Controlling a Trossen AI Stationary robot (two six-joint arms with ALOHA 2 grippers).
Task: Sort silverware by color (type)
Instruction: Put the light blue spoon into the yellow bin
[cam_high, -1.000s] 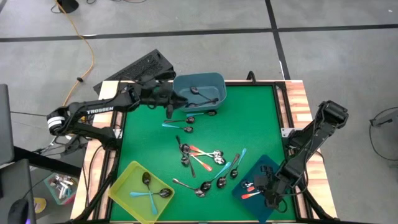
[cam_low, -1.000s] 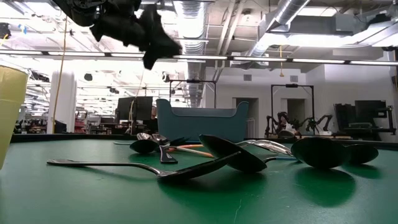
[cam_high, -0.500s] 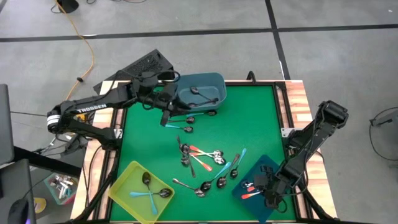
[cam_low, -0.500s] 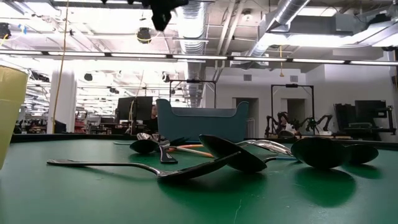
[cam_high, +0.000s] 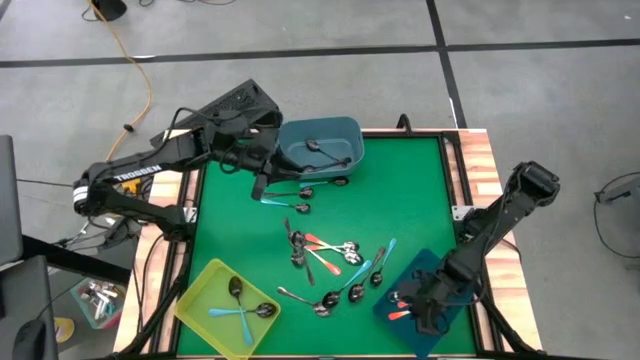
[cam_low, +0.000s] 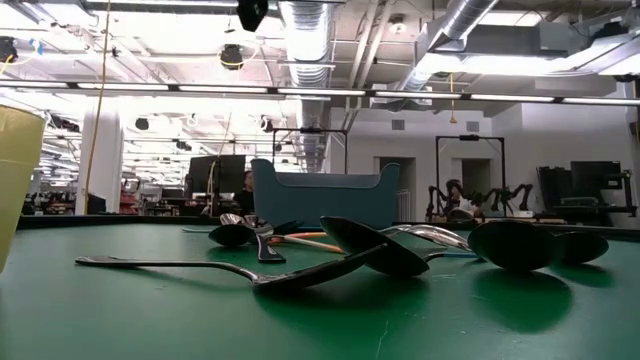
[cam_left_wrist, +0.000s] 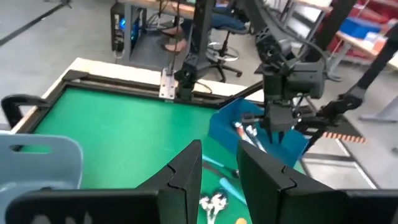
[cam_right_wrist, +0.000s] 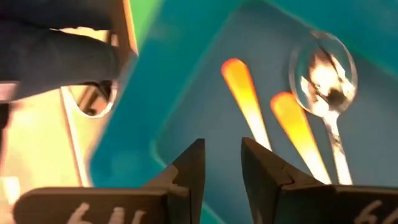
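Several spoons (cam_high: 330, 265) lie in a loose pile mid-table, also in the low view (cam_low: 360, 245). A teal-handled spoon (cam_high: 275, 202) and a dark one (cam_high: 305, 192) lie beside the grey-blue bin (cam_high: 345, 130), which holds two dark spoons (cam_high: 318, 148). The yellow bin (cam_high: 200, 290) holds teal-handled spoons (cam_high: 240, 305). The dark blue bin (cam_high: 435, 265) holds orange-red-handled spoons (cam_high: 400, 305), which also show in the right wrist view (cam_right_wrist: 249, 109). My left gripper (cam_high: 262, 186) hangs high above the table's far left, slightly open and empty (cam_left_wrist: 219, 180). My right gripper (cam_high: 420, 318) hovers over the dark blue bin, slightly open and empty (cam_right_wrist: 222, 168).
The green mat has raised black edges (cam_high: 470, 170). Bare mat lies at the far right (cam_high: 410, 190) and between the yellow bin and the pile. A black box lies off the table's far left corner.
My left gripper has risen from beside the grey-blue bin, climbing to the top edge of the low view, and stays empty. My right gripper has shifted a little toward the table's left over the dark blue bin. No spoon has moved.
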